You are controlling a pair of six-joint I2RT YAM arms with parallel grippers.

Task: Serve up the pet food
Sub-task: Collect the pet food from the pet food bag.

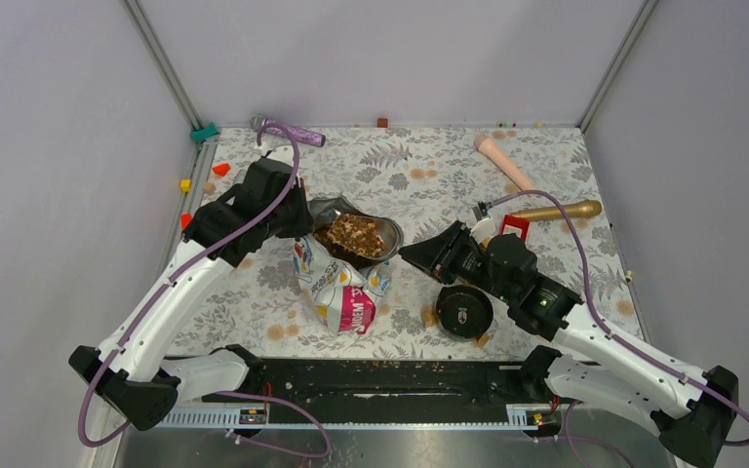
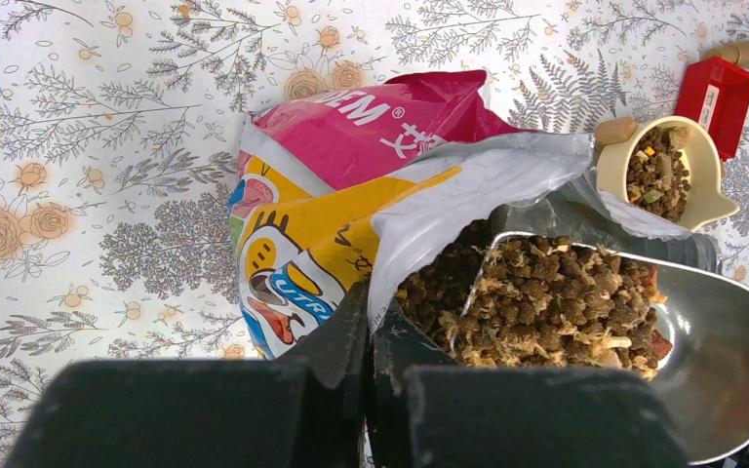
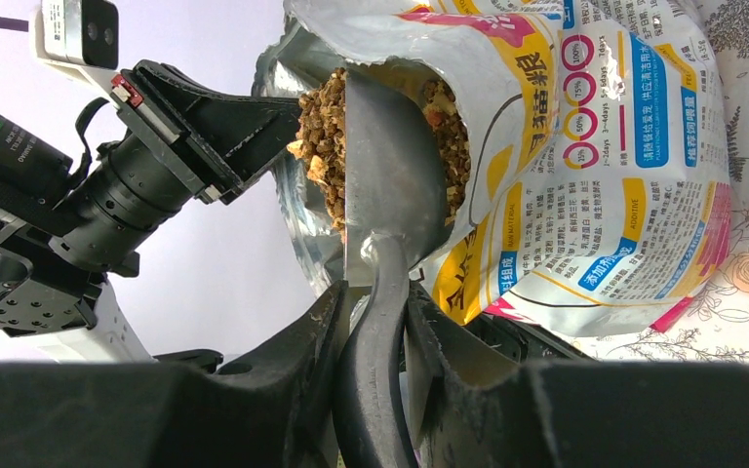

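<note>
The pet food is a brown and tan heap in the open mouth of a colourful bag lying mid-table. My left gripper is shut on the bag's silver edge, holding the mouth open; its jaws pinch the foil in the left wrist view. My right gripper is shut on the grey handle of a metal scoop. The scoop's blade sits in the bag's mouth with kibble heaped on it. A cream bowl holding some kibble stands to the right of the bag.
A black round bowl lies under my right arm. A red box, a gold rod and a beige toy lie at the back right. A purple toy lies at the back left. Small blocks sit along the left wall.
</note>
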